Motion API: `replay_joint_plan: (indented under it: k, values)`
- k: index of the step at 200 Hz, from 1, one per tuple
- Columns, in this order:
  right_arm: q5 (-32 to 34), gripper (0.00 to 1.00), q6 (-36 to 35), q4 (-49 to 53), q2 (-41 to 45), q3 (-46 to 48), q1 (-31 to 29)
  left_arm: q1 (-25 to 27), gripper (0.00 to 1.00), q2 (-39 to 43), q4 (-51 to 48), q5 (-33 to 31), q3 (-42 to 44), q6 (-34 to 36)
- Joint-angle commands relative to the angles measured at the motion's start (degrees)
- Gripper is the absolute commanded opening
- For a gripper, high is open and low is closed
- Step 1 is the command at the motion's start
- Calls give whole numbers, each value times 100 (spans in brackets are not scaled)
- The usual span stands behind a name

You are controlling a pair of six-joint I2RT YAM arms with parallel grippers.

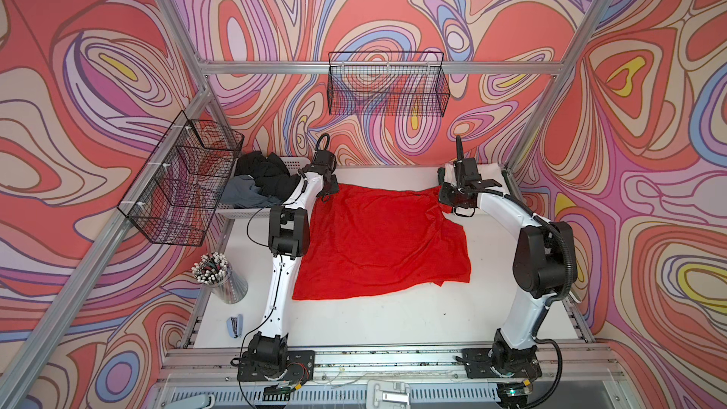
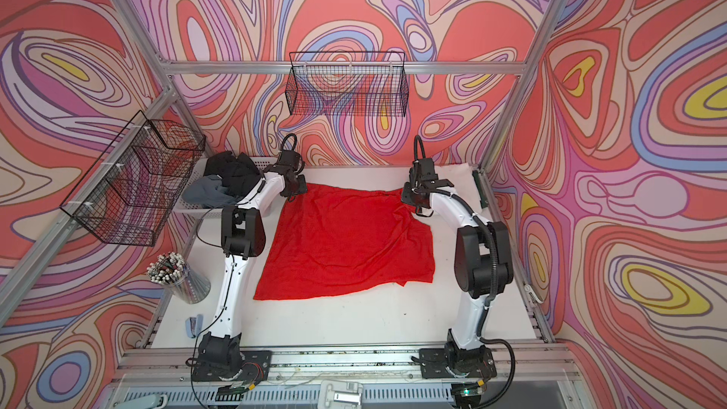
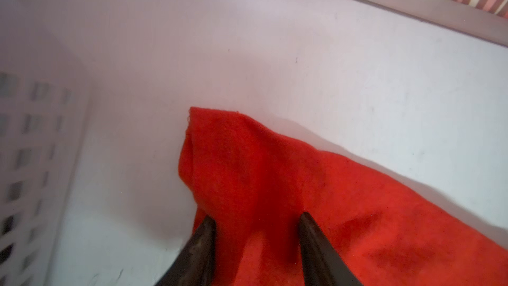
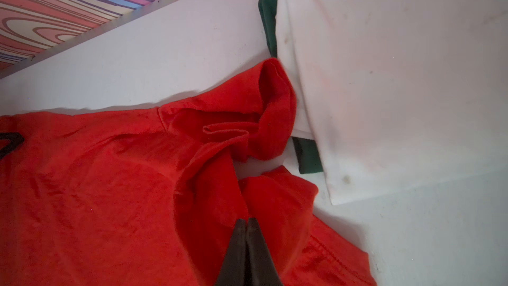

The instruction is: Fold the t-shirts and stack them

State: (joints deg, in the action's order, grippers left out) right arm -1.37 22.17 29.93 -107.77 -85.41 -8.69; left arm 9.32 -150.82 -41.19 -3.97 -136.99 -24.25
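Right gripper (image 4: 246, 220) pinches the red shirt (image 1: 377, 238) at 1 o'clock; left gripper (image 3: 257, 217), jaws spread, straddles its 11 o'clock corner. Matching the grips should keep the fold square.

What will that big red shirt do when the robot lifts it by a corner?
Probably flop and drape: the red t-shirt lies wrinkled and bunches into a ridge at the right gripper. It looks thin, so likely light. The rest may drag across the table rather than lift together.
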Motion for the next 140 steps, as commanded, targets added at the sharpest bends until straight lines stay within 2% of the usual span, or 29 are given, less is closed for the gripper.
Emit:
replay_joint_plan:
  k: [1, 15, 27, 37, 49, 63, 95, 121, 134, 140]
  values:
    - [-66, 0, 46, -59, 241, 141, 9, -203, 35, 70, -354, 129, 311, -103]
    - [-115, 0, 50, -16, 290, 226, 13, -203, 30, 268, -303, 117, 596, -113]
    - [-168, 0, 62, 19, 347, 359, 10, -203, 22, 532, -193, 131, 1023, -152]
    - [-151, 0, 97, 50, 424, 507, 8, -194, 21, 848, -35, 140, 1501, -213]
    - [-129, 0, 170, 49, 520, 743, 7, -195, 7, 1255, 276, 187, 2176, -303]
    - [-157, 0, 261, 7, 610, 1083, 13, -194, 0, 1732, 643, 169, 2949, -440]
    - [-194, 0, 383, 38, 652, 1698, 7, -155, 0, 2626, 1252, 98, 4240, -567]
    - [-56, 0, 446, 190, 733, 1983, 6, -51, 0, 2921, 1226, 110, 4557, -435]
    - [13, 14, 407, 276, 834, 2007, 2, -7, 0, 2953, 1149, 109, 4618, -380]
    - [28, 21, 403, 305, 855, 1981, 7, 14, 4, 2953, 1118, 120, 4634, -370]
